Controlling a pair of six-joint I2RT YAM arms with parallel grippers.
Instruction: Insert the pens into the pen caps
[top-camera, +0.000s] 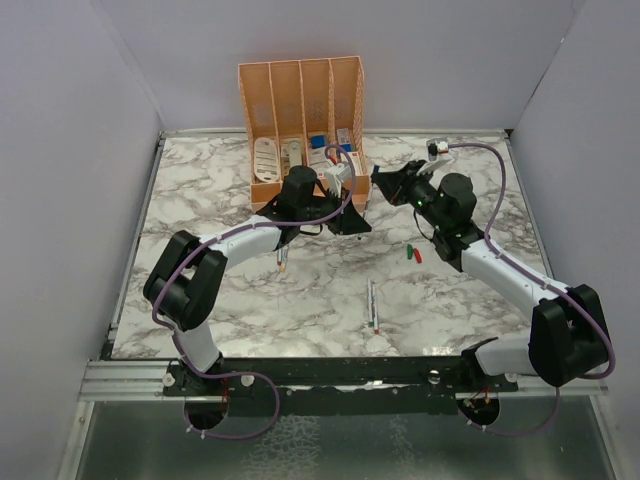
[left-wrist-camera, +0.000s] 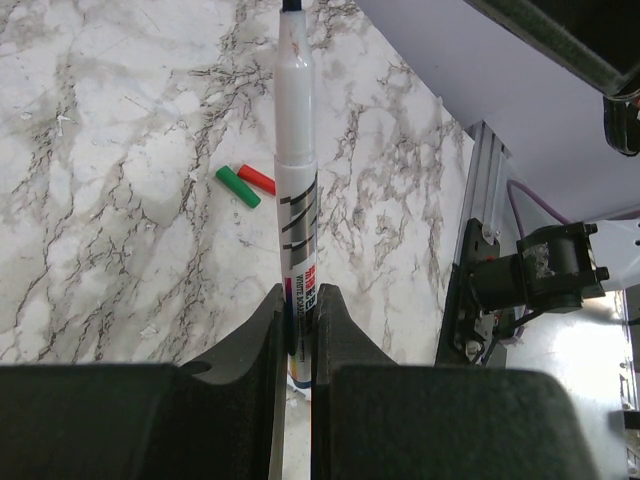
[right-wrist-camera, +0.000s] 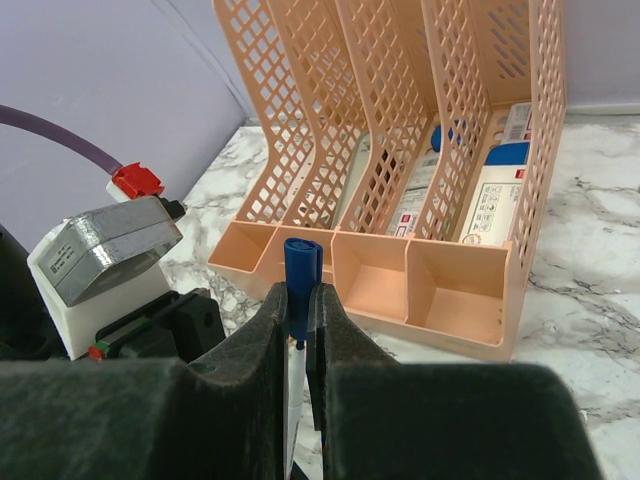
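Observation:
My left gripper (left-wrist-camera: 300, 300) is shut on a white pen (left-wrist-camera: 296, 150), whose tip points away and leaves the top of the left wrist view. My right gripper (right-wrist-camera: 298, 300) is shut on the dark blue cap (right-wrist-camera: 301, 265), held upright. A pen's blue tip and pale barrel (right-wrist-camera: 297, 375) sit just below the cap between the jaws. In the top view both grippers, left (top-camera: 350, 213) and right (top-camera: 382, 186), meet in front of the orange organiser. A green cap (left-wrist-camera: 238, 186) and a red cap (left-wrist-camera: 257, 179) lie side by side on the table. More pens (top-camera: 373, 305) (top-camera: 281, 260) lie loose.
The orange organiser (top-camera: 262, 110) with white and blue stationery stands at the back centre, and it shows close behind the cap in the right wrist view (right-wrist-camera: 450, 290). The marble table (top-camera: 200, 200) has grey walls on three sides and a metal rail (top-camera: 130, 375) at the near edge.

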